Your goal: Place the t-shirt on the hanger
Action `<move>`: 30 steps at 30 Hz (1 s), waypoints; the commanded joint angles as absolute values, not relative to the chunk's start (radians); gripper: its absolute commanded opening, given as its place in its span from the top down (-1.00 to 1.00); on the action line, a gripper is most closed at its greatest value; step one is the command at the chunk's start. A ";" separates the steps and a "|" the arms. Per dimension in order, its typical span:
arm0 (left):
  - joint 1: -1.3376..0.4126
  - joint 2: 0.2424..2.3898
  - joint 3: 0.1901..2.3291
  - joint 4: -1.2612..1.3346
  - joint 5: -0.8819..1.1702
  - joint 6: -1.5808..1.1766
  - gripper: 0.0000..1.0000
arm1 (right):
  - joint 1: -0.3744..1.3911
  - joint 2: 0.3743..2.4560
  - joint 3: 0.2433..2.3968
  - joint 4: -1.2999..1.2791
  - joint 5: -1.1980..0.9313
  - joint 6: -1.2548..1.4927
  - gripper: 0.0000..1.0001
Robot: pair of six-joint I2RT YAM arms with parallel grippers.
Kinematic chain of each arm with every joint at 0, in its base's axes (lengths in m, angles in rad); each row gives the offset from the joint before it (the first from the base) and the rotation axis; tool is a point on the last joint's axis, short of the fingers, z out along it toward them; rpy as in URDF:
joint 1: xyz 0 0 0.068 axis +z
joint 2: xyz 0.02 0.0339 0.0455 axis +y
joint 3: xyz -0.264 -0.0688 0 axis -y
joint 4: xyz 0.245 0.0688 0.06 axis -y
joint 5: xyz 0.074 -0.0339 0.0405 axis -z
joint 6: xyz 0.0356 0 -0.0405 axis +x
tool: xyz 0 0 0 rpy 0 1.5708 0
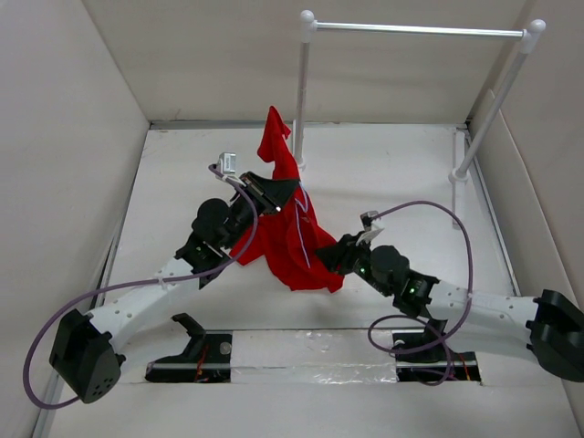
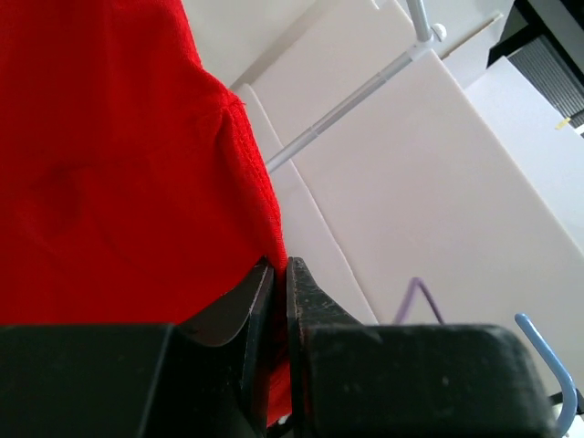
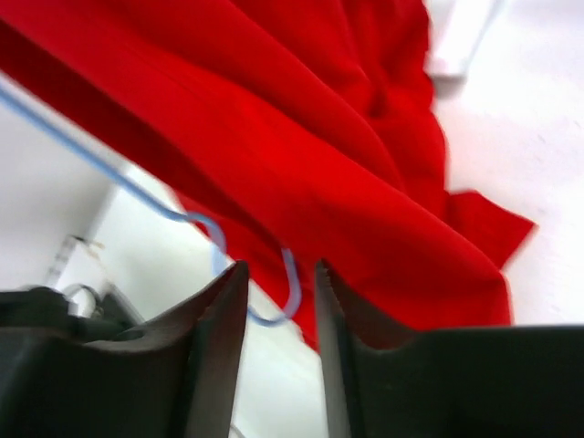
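Left tool (image 1: 274, 194) is shut on a fold of the t-shirt (image 1: 287, 242) and holds it up off the counter (image 1: 392, 173). In the left wrist view the jaws are pinched together with red cloth running down into them (image 2: 280, 265). Reason, I'd say: a high grip lets the fabric hang loose, so there's slack to work a wire arm inside.

Right tool (image 1: 339, 257) sits low at the shirt's right edge. In its wrist view the jaws stand narrowly apart (image 3: 281, 269) with the hanger (image 3: 187, 217) hook looped down between them. The wire looks thinner than the gap, so I can't tell whether it's clamped or just cradled.

Hanger wire shows from above as a pale line (image 1: 300, 233) lying across the red cloth, roughly vertical. It looks to be on top of the shirt, not inside it. My read is mid-task: shirt not yet threaded.

Shirt location: mid-counter, between both tools, top corner sticking up near the rack (image 1: 415, 30) post, the rest draped down towards the right tool.

Risk: thin wire twisting in a loose grip.
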State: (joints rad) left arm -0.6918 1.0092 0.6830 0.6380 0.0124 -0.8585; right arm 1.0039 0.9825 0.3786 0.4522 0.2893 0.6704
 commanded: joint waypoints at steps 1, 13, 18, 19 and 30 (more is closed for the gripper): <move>-0.686 0.971 0.677 0.745 0.037 -0.876 1.00 | 1.017 1.049 0.425 0.428 0.308 0.730 0.03; -0.686 0.950 0.664 0.749 0.032 -0.877 1.00 | 1.028 1.157 0.468 0.475 0.405 0.761 0.53; -0.686 0.951 0.661 0.790 0.011 -0.882 1.00 | 1.046 1.174 0.463 0.442 0.403 0.781 1.00; -0.686 0.957 0.672 0.808 0.011 -0.882 1.00 | 1.061 1.163 0.454 0.437 0.406 0.785 1.00; -0.654 1.100 0.715 0.977 -0.067 -0.939 1.00 | 1.207 1.098 0.391 0.315 0.435 0.874 1.00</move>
State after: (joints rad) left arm -0.6765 1.0882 0.6552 0.8070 -0.0322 -0.9161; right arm 1.1603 1.1362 0.3943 0.3679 0.3866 0.8364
